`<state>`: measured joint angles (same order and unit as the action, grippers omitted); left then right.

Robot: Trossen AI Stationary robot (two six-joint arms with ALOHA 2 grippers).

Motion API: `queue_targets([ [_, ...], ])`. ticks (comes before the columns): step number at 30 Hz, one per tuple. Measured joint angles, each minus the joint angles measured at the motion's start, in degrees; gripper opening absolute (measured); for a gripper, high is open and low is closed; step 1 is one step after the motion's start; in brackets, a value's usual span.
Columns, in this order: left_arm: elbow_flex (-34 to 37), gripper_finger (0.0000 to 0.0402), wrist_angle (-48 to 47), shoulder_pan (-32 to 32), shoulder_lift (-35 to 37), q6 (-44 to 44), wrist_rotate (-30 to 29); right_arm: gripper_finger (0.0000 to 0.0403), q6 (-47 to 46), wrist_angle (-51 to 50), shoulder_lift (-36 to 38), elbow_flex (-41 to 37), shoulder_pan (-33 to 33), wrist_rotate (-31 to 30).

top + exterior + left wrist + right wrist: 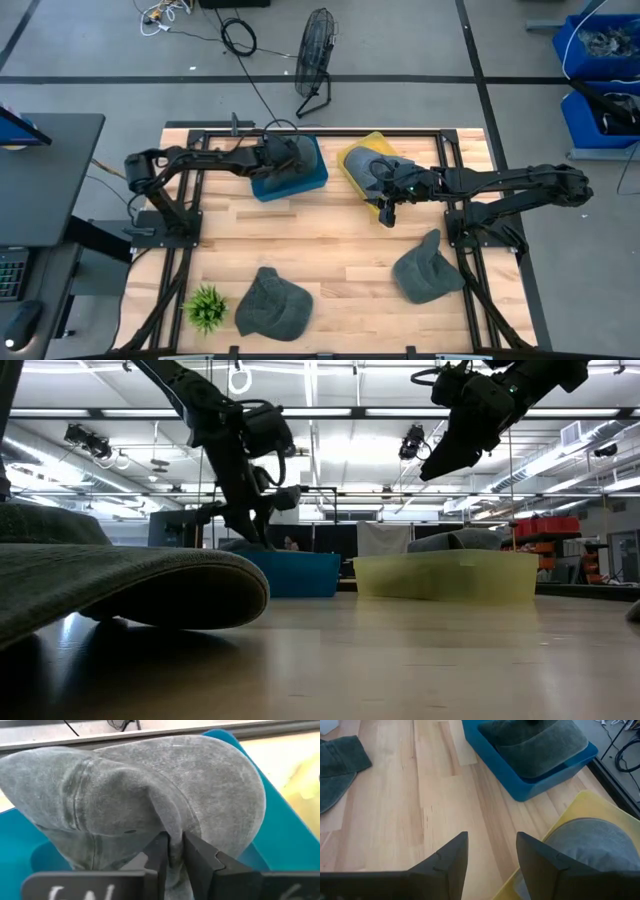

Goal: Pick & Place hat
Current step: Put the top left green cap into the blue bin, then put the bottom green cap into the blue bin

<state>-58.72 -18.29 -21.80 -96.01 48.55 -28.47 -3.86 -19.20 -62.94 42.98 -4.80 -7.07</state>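
Item: left tool (174, 851), over the blue bin (300, 182) at the far side of the desk (330, 250). State: clenched on a fold of a grey hat (150, 795), which sits in or just above that bin. You cannot tell from these views whether the hat rests fully on the bin floor.

Item: right tool (490, 855), raised above the near edge of the yellow bin (352, 160). State: fingers spread, holding nothing. A second grey hat (595, 845) lies in the yellow bin beside it.

Item: two more grey hats on the desk near you, one front-left (272, 303) next to a small green plant (206, 306), one front-right (428, 270).

Risks, as judged from here:
- The pinch is on a thin crease of cloth. If you lift away before letting go, the hat likely drags out over the bin wall.
- If the brim overhangs the rim on release, the hat may tip out onto the desk.
- The two bins stand close together and both arms reach inward; a wide swing by either could clip the other arm or nudge a bin.
- Reaching for the front-left hat, mind the plant just beside it; a low sweep could knock it over.
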Motion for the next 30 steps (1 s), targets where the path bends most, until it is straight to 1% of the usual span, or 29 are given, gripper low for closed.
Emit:
queue_targets([
  [6,0.0,0.0115,0.0,-0.3,0.4,-3.2,1.9,0.0171,-0.1,-0.1,0.0,0.0,0.0,0.0],
  [10,0.0,0.0137,-0.8,0.4,3.1,-7.1,4.0,0.0171,0.7,-0.6,0.0,0.0,0.0,0.0],
  [12,0.0,0.0141,-3.2,1.0,6.1,-7.8,3.8,0.0169,2.1,-2.3,0.0,0.0,0.2,1.3],
  [15,0.0,0.014,-9.8,2.8,12.4,-7.7,0.9,0.0161,2.9,-4.9,0.0,0.0,1.2,4.0],
  [17,0.0,0.0136,-13.9,4.9,17.2,-7.8,1.4,0.0154,2.9,-5.1,0.0,0.0,2.2,6.3],
  [20,-0.1,0.0131,-18.1,10.4,24.0,-8.7,5.0,0.0145,2.9,-5.2,0.0,0.0,4.0,8.2],
  [23,-0.1,0.0128,-19.7,18.0,27.7,-4.4,11.3,0.0141,2.9,-5.2,0.0,0.0,5.0,7.3],
  [24,-0.1,0.0127,-19.8,20.7,28.2,-1.9,13.5,0.014,2.9,-5.2,0.0,0.0,5.1,6.6],
  [26,-0.1,0.0127,-19.6,26.4,28.2,2.6,16.1,0.0139,2.9,-5.0,0.0,0.0,5.2,5.6],
  [30,-0.1,0.0127,-19.4,37.6,26.0,13.8,16.4,0.0139,2.5,-4.9,0.0,0.0,5.2,4.3],
])
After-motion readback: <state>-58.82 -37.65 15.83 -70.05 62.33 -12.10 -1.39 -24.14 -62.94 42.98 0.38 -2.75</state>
